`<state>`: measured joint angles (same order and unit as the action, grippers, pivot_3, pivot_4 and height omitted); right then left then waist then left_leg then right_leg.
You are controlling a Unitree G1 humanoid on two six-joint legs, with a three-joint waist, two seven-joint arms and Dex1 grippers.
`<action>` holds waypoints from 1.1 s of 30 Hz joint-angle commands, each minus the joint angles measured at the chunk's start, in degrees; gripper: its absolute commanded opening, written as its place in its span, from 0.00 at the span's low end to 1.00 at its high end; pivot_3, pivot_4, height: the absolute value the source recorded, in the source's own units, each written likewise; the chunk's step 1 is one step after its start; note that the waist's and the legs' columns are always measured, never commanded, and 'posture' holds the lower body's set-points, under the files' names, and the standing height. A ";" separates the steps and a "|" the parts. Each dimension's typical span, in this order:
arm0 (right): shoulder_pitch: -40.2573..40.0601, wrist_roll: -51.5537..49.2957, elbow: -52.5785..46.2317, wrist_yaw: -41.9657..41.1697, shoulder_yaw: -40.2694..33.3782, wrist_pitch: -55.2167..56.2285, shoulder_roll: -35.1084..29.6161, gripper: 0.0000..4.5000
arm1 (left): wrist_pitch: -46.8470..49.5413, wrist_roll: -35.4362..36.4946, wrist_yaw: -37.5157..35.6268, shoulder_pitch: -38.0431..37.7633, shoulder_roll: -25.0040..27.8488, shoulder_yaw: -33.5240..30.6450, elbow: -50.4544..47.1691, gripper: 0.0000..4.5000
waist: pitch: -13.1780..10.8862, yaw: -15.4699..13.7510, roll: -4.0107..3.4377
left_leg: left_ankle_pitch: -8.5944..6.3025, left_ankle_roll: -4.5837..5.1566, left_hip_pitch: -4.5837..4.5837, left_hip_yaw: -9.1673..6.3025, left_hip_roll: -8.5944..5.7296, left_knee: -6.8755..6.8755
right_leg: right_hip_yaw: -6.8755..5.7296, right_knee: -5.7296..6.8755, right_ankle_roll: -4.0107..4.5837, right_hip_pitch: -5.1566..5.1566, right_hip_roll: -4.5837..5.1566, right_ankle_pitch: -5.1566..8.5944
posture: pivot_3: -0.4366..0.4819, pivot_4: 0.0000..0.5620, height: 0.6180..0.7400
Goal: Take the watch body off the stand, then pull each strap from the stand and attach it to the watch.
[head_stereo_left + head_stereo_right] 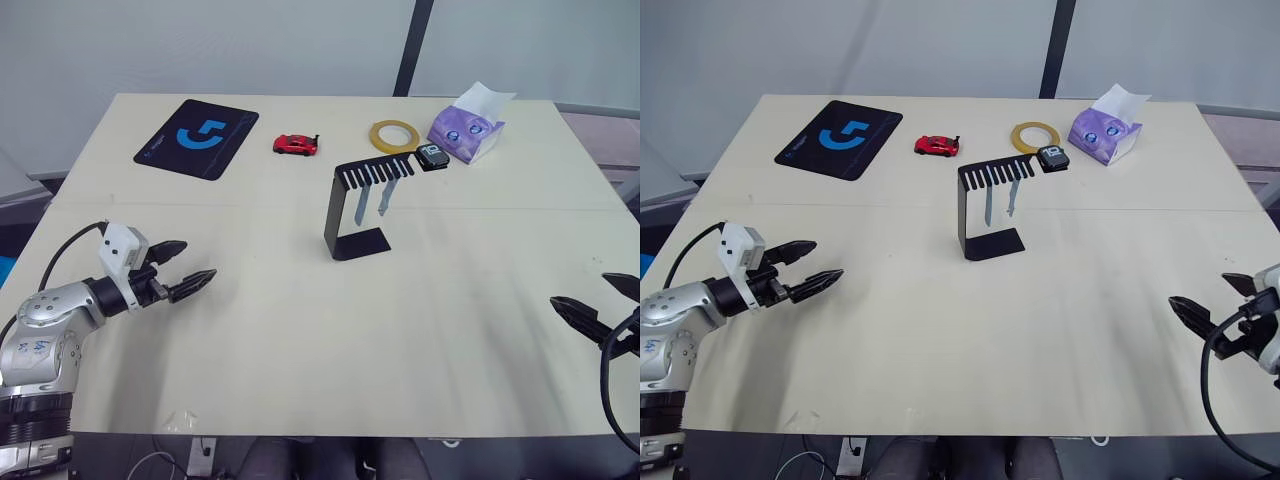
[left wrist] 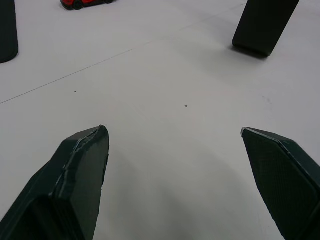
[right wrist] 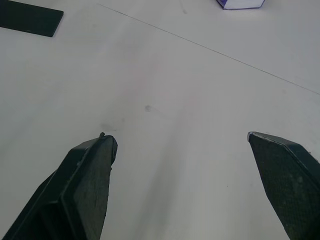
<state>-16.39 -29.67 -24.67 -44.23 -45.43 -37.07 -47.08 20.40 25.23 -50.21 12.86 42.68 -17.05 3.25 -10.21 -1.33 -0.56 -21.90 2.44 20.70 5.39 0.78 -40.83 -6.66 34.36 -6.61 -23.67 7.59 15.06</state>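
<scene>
The black stand (image 1: 357, 210) rises mid-table, its slotted arm pointing right. The watch body (image 1: 433, 155) sits at the tip of that arm. Two pale blue-grey straps (image 1: 371, 202) hang from the slots side by side. My left gripper (image 1: 186, 266) hovers open over the table's left side, well short of the stand, its fingers (image 2: 80, 170) spread wide over bare tabletop. At the right edge my right gripper (image 1: 598, 300) is open too, far from the stand, with nothing between its fingers (image 3: 85, 180).
At the back of the table lie a black mouse pad with a blue logo (image 1: 197, 138), a red toy car (image 1: 295, 145), a yellow tape ring (image 1: 394, 135) and a purple tissue box (image 1: 467, 128). The front half of the table (image 1: 380, 340) is bare.
</scene>
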 commanded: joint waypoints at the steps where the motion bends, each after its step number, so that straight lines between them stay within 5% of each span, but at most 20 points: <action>1: 0.84 -0.20 -1.92 1.33 -0.23 0.21 -0.15 1.00 | -0.90 0.14 0.04 -0.29 0.39 -0.80 -1.65 0.99 | 0.00 0.00 0.00 | 0.00 0.00 0.00 0.00 0.00 0.00 | 0.00 0.00 0.00 0.00 0.00 0.00 | 0.48 0.27 0.98; 18: 5.86 -3.62 -14.53 14.40 1.60 -8.55 3.04 1.00 | 9.56 8.69 -2.83 6.19 -0.48 2.09 -9.25 0.99 | 0.00 -0.03 0.00 | -0.02 -0.04 -0.07 0.08 0.01 0.05 | 0.06 0.06 0.04 0.00 -0.03 0.02 | 0.48 0.27 0.98; 25: 21.73 -19.10 -25.41 31.95 3.98 -23.88 5.56 1.00 | 14.76 14.50 -3.36 17.16 -3.15 5.74 -13.74 0.99 | 0.00 0.07 0.00 | -0.01 -0.05 -0.08 0.05 0.03 0.01 | 0.14 0.13 0.06 -0.01 -0.07 0.03 | 0.48 0.27 0.98; 33: 45.80 -30.57 -25.71 56.24 16.62 -34.75 13.10 1.00 | 14.85 15.35 -2.35 29.56 -9.21 9.19 -11.74 0.99 | -0.01 0.32 0.01 | 0.01 -0.05 -0.04 0.13 -0.01 -0.01 | -0.20 0.18 0.06 -0.08 -0.18 0.04 | 0.48 0.27 0.98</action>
<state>27.33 -58.34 -49.24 8.01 -29.51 -70.68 -34.52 36.18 40.09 -52.66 41.13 33.70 -7.71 -8.40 -10.22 -1.01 -0.55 -21.89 2.40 20.67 5.53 0.77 -40.83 -6.90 34.52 -6.55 -23.76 7.41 15.09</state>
